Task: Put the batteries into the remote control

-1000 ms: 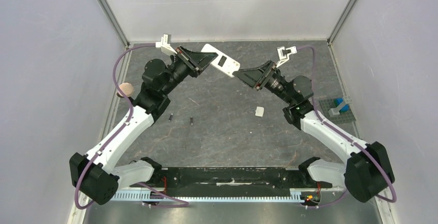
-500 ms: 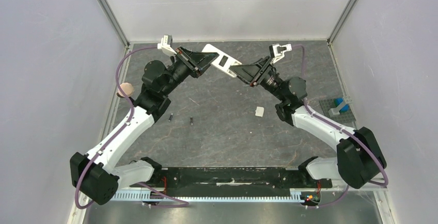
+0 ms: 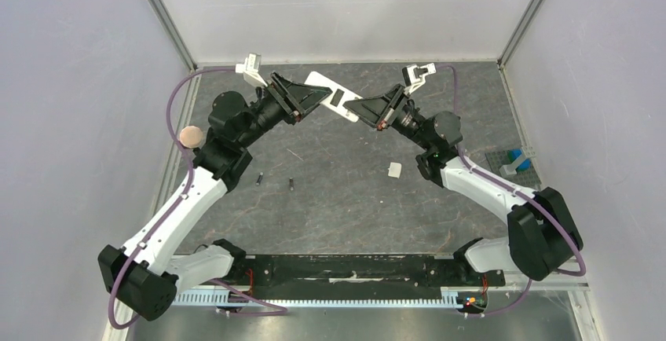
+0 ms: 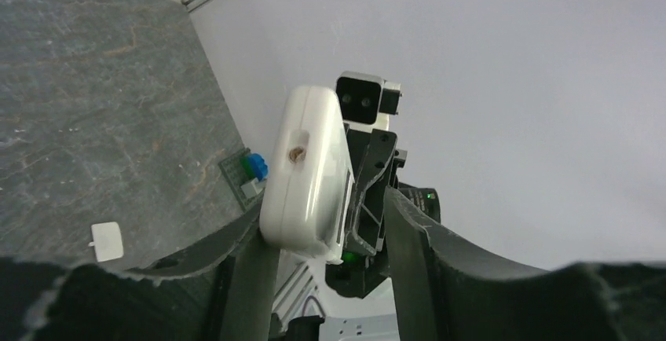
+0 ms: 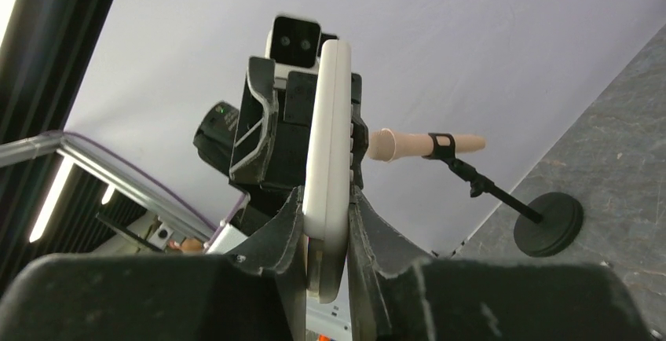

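Top view: the remote [image 3: 333, 93] is up off the counter [image 3: 345, 199], far middle, bridged between the two pincer tips. The left pincer [image 3: 320, 94] is at its left end and the right pincer [image 3: 351, 108] at its right end. Both batteries [image 3: 258, 177] lie on the counter near the left arm. They are a little apart from each other and well apart from the remote. A small white cover [image 3: 394, 170] lies on the counter by the right arm. A blue piece [image 3: 514, 159] sits on a grey pad at the right edge.

Left wrist view: the left pincer's jaws stand wider than the remote. The remote's end leans against one finger [image 4: 250, 278], with a clear gap to the other, so there is no grip. The right pincer's black body shows just behind the remote. The cover and blue piece are on the counter below.

Right wrist view: the remote is seen edge-on, pinched between both fingers [image 5: 287, 235]. The jaws are narrow and holding it. The left pincer is beyond, at the remote's far end. A black stand [image 5: 542, 227] with a beige tip is on the counter further off.
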`<action>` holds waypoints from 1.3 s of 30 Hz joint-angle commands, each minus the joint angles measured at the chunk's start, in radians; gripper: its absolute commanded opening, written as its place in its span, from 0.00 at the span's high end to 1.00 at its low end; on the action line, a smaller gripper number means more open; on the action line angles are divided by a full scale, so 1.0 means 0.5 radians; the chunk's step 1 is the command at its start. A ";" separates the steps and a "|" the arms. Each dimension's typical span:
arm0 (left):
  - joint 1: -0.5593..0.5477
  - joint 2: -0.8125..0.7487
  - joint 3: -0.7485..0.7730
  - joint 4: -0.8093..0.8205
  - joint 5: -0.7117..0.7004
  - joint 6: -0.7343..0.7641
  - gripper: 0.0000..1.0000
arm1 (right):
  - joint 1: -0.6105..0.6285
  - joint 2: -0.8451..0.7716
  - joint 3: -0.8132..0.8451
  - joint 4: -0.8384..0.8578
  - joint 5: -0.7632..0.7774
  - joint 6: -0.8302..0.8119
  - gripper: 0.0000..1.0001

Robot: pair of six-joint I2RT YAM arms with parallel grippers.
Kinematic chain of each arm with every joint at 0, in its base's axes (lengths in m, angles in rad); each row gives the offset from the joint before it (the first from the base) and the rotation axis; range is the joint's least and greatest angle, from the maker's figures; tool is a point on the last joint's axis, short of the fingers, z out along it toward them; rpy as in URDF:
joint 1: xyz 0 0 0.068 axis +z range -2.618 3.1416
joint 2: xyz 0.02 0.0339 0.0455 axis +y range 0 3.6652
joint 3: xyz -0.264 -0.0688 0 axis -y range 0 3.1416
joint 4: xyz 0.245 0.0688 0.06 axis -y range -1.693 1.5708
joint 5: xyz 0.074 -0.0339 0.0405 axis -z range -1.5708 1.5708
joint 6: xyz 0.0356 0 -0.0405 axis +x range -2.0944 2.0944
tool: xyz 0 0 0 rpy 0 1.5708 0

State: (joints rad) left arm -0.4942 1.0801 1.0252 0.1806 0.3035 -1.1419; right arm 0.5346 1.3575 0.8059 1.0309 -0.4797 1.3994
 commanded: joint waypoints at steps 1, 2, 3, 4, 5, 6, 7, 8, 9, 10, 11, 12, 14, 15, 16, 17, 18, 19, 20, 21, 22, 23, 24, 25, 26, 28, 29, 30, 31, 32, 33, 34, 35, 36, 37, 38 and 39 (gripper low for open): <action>0.089 -0.036 0.193 -0.248 0.345 0.374 0.43 | -0.051 0.038 0.127 0.208 -0.270 0.026 0.97; 0.124 -0.027 0.212 -0.265 0.433 0.396 0.42 | -0.065 0.050 0.134 0.246 -0.334 0.060 0.97; 0.150 -0.014 0.221 -0.264 0.526 0.393 0.42 | -0.072 0.065 0.156 0.283 -0.400 0.097 0.97; 0.172 0.000 0.227 -0.248 0.594 0.374 0.42 | -0.077 0.076 0.178 0.319 -0.466 0.125 0.97; 0.191 0.011 0.229 -0.232 0.650 0.351 0.42 | -0.077 0.084 0.185 0.357 -0.504 0.164 0.97; 0.200 0.021 0.224 -0.184 0.687 0.313 0.42 | -0.076 0.091 0.186 0.407 -0.540 0.205 0.97; 0.202 0.033 0.213 -0.121 0.730 0.263 0.42 | -0.077 0.091 0.188 0.421 -0.567 0.229 0.97; 0.200 0.049 0.203 -0.035 0.791 0.216 0.42 | -0.075 0.093 0.192 0.412 -0.591 0.253 0.97; 0.200 0.064 0.201 0.031 0.847 0.175 0.43 | -0.075 0.094 0.191 0.409 -0.609 0.264 0.96; 0.201 0.077 0.206 0.067 0.891 0.147 0.44 | -0.076 0.091 0.185 0.403 -0.613 0.269 0.96; 0.200 0.094 0.213 0.080 0.929 0.139 0.44 | -0.075 0.089 0.184 0.385 -0.617 0.267 0.96; 0.202 0.102 0.219 0.081 0.960 0.137 0.45 | -0.076 0.087 0.193 0.354 -0.630 0.254 0.96; 0.200 0.115 0.217 0.081 0.998 0.141 0.47 | -0.076 0.090 0.232 0.259 -0.663 0.198 0.95; 0.202 0.120 0.217 0.081 1.017 0.140 0.48 | -0.075 0.087 0.243 0.195 -0.669 0.162 0.95; 0.201 0.127 0.217 0.081 1.030 0.135 0.49 | -0.075 0.082 0.247 0.151 -0.670 0.130 0.95; 0.200 0.128 0.215 0.082 1.044 0.131 0.49 | -0.076 0.083 0.253 0.118 -0.669 0.108 0.95; 0.198 0.134 0.212 0.089 1.060 0.133 0.50 | -0.074 0.078 0.258 0.063 -0.660 0.085 0.95; 0.199 0.133 0.206 0.090 1.075 0.133 0.50 | -0.077 0.077 0.260 0.042 -0.655 0.070 0.95; 0.199 0.129 0.200 0.090 1.085 0.130 0.50 | -0.077 0.077 0.254 0.032 -0.649 0.058 0.94; 0.197 0.126 0.186 0.090 1.089 0.135 0.50 | -0.074 0.077 0.247 0.035 -0.633 0.062 0.94; 0.197 0.119 0.169 0.090 1.073 0.134 0.49 | -0.075 0.076 0.238 0.046 -0.615 0.066 0.94; 0.197 0.108 0.150 0.090 1.050 0.133 0.49 | -0.074 0.072 0.224 0.060 -0.588 0.069 0.94; 0.196 0.096 0.128 0.099 1.020 0.126 0.48 | -0.073 0.072 0.218 0.072 -0.571 0.072 0.94; 0.195 0.084 0.107 0.119 0.994 0.113 0.48 | -0.072 0.070 0.204 0.093 -0.550 0.080 0.94; 0.191 0.073 0.080 0.144 0.959 0.101 0.48 | -0.072 0.067 0.191 0.113 -0.520 0.084 0.94; 0.181 0.056 0.046 0.206 0.911 0.066 0.48 | -0.072 0.070 0.177 0.143 -0.496 0.094 0.94; 0.175 0.049 0.033 0.220 0.886 0.057 0.48 | -0.073 0.068 0.162 0.168 -0.471 0.101 0.94; 0.165 0.042 0.017 0.240 0.865 0.045 0.50 | -0.070 0.072 0.153 0.181 -0.456 0.104 0.94; 0.160 0.035 0.003 0.257 0.841 0.039 0.52 | -0.068 0.067 0.143 0.189 -0.434 0.108 0.94; 0.157 0.022 -0.016 0.263 0.801 0.024 0.53 | -0.067 0.056 0.111 0.213 -0.379 0.116 0.94; 0.153 0.003 -0.051 0.293 0.737 0.003 0.54 | -0.056 0.052 0.095 0.231 -0.353 0.117 0.94; 0.148 -0.015 -0.087 0.333 0.680 -0.017 0.56 | -0.049 0.051 0.096 0.228 -0.340 0.110 0.94; 0.138 -0.032 -0.131 0.384 0.591 -0.057 0.57 | -0.032 0.060 0.097 0.231 -0.329 0.109 0.94; 0.125 -0.041 -0.179 0.468 0.525 -0.106 0.57 | -0.022 0.064 0.100 0.233 -0.317 0.109 0.93; 0.116 -0.037 -0.209 0.549 0.489 -0.140 0.58 | -0.004 0.076 0.113 0.231 -0.319 0.104 0.93; 0.102 -0.031 -0.231 0.615 0.446 -0.183 0.58 | 0.006 0.090 0.124 0.227 -0.319 0.103 0.93; 0.082 -0.018 -0.247 0.673 0.407 -0.211 0.58 | 0.026 0.101 0.130 0.230 -0.310 0.102 0.93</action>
State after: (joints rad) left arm -0.4294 1.0840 0.9340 0.3397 0.6258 -1.1496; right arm 0.5194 1.4059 0.8532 1.0733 -0.6716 1.4551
